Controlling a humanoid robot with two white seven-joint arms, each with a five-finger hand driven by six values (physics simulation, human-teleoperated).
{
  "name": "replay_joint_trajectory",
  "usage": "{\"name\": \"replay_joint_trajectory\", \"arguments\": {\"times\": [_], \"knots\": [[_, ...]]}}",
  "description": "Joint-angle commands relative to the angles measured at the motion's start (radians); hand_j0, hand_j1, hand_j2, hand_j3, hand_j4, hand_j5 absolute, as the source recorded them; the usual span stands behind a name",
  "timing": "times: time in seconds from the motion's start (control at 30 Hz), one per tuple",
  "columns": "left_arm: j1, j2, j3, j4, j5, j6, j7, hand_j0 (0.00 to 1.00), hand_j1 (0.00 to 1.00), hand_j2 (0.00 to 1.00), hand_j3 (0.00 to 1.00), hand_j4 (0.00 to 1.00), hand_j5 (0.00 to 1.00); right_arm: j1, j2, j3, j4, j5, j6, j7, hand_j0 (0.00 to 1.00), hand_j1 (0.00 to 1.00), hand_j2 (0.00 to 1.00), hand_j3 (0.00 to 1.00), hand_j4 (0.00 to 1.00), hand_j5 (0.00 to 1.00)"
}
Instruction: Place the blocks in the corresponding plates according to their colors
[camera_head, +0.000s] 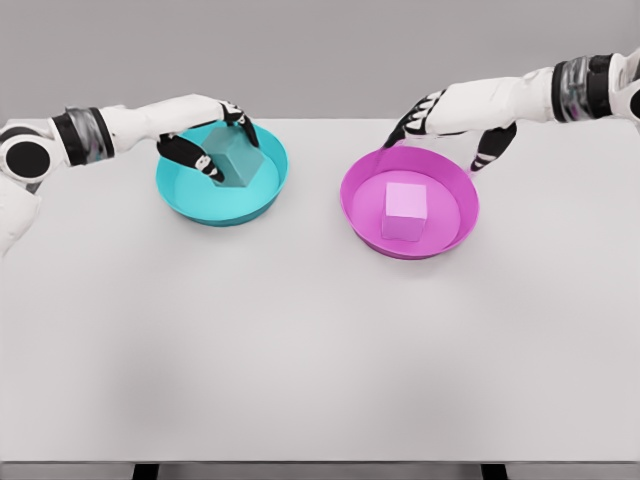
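Now the left robot hand (218, 140) is wrapped around the teal block (233, 158). Its dark fingers (198, 157) press on the block's sides. The block is tipped on a corner and sits over the teal plate (172, 182). I cannot tell if it touches the plate yet.

The pink block (405, 210) lies flat in the middle of the pink plate (358, 205). The right robot hand (450, 125) hangs over the far rim of that plate. Its fingers are spread and loose, and it holds nothing. Both plates sit well apart on the white bench (300, 350).

The blocks look hard and smooth, with flat sides and sharp corners. They likely do not squash. They seem small and light, so one hand should be enough. Smooth sides may slip, so I think the best hold is two flat sides that face each other, near the middle. A tipped block could roll onto a face when let go. Setting it low in the plate looks safest.
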Motion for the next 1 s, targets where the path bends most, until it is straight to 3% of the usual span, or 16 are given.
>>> {"name": "replay_joint_trajectory", "arguments": {"times": [0.0, 0.1, 0.2, 0.23, 0.33, 0.4, 0.5, 0.6, 0.67, 0.77, 0.8, 0.87, 0.93, 0.97], "knots": [[-0.002, -0.014, 0.011, 0.048, 0.007, 0.003, 0.0, 0.56, 0.56, 0.56, 0.56, 0.56, 0.56, 0.002, -0.056, -0.055, -0.001, -0.063, 0.003, 0.0, 1.0, 1.0, 1.0, 1.0, 1.0, 1.0], [-0.005, -0.012, 0.012, 0.065, 0.007, 0.003, 0.0, 0.56, 0.56, 0.56, 0.56, 0.56, 0.56, 0.015, -0.123, -0.058, 0.002, -0.086, 0.003, 0.0, 1.0, 1.0, 1.0, 1.0, 1.0, 1.0], [-0.014, -0.006, 0.012, 0.079, 0.009, 0.003, 0.0, 0.59, 0.59, 0.59, 0.59, 0.59, 0.59, 0.037, -0.136, -0.061, 0.007, -0.085, 0.003, 0.0, 1.0, 1.0, 1.0, 1.0, 1.0, 1.0], [-0.014, -0.004, 0.012, 0.079, 0.007, 0.003, 0.0, 0.63, 0.63, 0.63, 0.63, 0.63, 0.63, 0.051, -0.159, -0.059, 0.005, -0.083, 0.003, 0.0, 1.0, 1.0, 1.0, 1.0, 1.0, 1.0], [-0.015, 0.0, 0.014, 0.079, 0.007, 0.003, 0.0, 0.92, 0.92, 0.92, 0.92, 0.92, 0.92, 0.054, -0.18, -0.061, 0.007, -0.083, 0.003, 0.0, 1.0, 1.0, 1.0, 1.0, 1.0, 1.0], [-0.014, 0.0, 0.017, 0.077, 0.007, 0.003, 0.0, 0.99, 0.99, 0.99, 0.99, 0.99, 0.99, 0.06, -0.179, -0.061, 0.005, -0.086, 0.003, 0.0, 1.0, 1.0, 1.0, 1.0, 1.0, 1.0], [-0.015, 0.0, 0.018, 0.063, 0.009, 0.003, 0.0, 1.0, 1.0, 1.0, 1.0, 1.0, 1.0, 0.086, -0.188, -0.061, 0.005, -0.086, 0.003, 0.0, 1.0, 1.0, 1.0, 1.0, 1.0, 1.0], [-0.006, 0.008, 0.066, 0.024, 0.013, 0.003, 0.0, 1.0, 1.0, 1.0, 1.0, 1.0, 1.0, 0.087, -0.189, -0.073, 0.016, -0.091, 0.003, 0.0, 1.0, 1.0, 1.0, 1.0, 1.0, 1.0], [0.037, 0.063, 0.141, -0.059, 0.016, 0.003, 0.0, 1.0, 1.0, 1.0, 1.0, 1.0, 1.0, 0.095, -0.191, -0.101, 0.04, -0.135, 0.003, 0.0, 1.0, 1.0, 1.0, 1.0, 1.0, 1.0], [0.214, 0.092, 0.374, -0.245, 0.024, 0.003, 0.0, 1.0, 1.0, 1.0, 1.0, 1.0, 1.0, 0.101, -0.191, -0.124, 0.136, -0.151, 0.003, 0.0, 1.0, 1.0, 1.0, 1.0, 1.0, 1.0], [0.287, 0.124, 0.449, -0.32, 0.068, 0.003, 0.0, 1.0, 1.0, 1.0, 1.0, 1.0, 1.0, 0.103, -0.191, -0.173, 0.185, -0.151, 0.003, 0.0, 1.0, 1.0, 1.0, 1.0, 1.0, 1.0], [0.334, 0.232, 0.457, -0.409, 0.193, 0.003, 0.0, 1.0, 1.0, 1.0, 1.0, 1.0, 1.0, 0.117, -0.191, -0.196, 0.215, -0.151, 0.003, 0.0, 1.0, 1.0, 1.0, 1.0, 1.0, 1.0], [0.357, 0.262, 0.461, -0.426, 0.231, 0.003, 0.0, 1.0, 1.0, 1.0, 1.0, 1.0, 1.0, 0.178, -0.188, -0.194, 0.214, -0.151, 0.003, 0.0, 1.0, 1.0, 1.0, 1.0, 1.0, 1.0], [0.374, 0.266, 0.498, -0.426, 0.246, 0.003, 0.0, 1.0, 1.0, 1.0, 1.0, 1.0, 1.0, 0.183, -0.182, -0.202, 0.215, -0.149, 0.003, 0.0, 1.0, 1.0, 1.0, 1.0, 1.0, 1.0]]}}
